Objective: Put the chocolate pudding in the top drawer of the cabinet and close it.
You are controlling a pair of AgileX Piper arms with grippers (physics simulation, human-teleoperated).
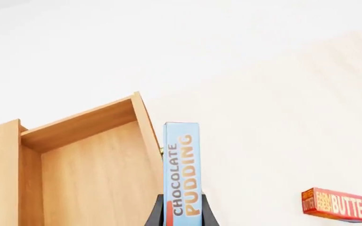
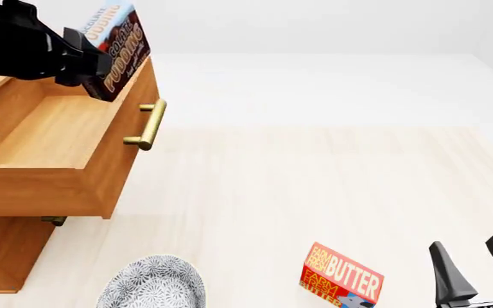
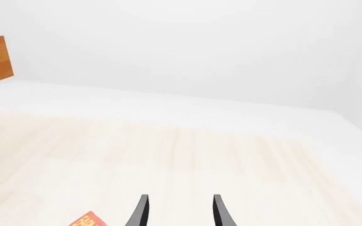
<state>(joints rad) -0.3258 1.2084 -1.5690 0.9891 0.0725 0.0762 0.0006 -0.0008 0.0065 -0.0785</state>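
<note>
Above the top drawer [image 2: 49, 131], left tool [image 2: 101, 70] clamped on chocolate pudding [image 2: 118, 45], half hidden.

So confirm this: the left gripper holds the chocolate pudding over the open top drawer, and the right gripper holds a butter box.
Not quite. The right gripper is open and empty; the butter box lies on the table, per the front view. The left gripper does hold the chocolate pudding over the top drawer.

Light-blue chocolate pudding [image 1: 182, 169] (orange lettering)

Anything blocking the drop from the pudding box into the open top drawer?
Nothing visible. The left gripper holds the chocolate pudding above the front edge of the top drawer, which is pulled out, and its visible interior looks bare.
</note>
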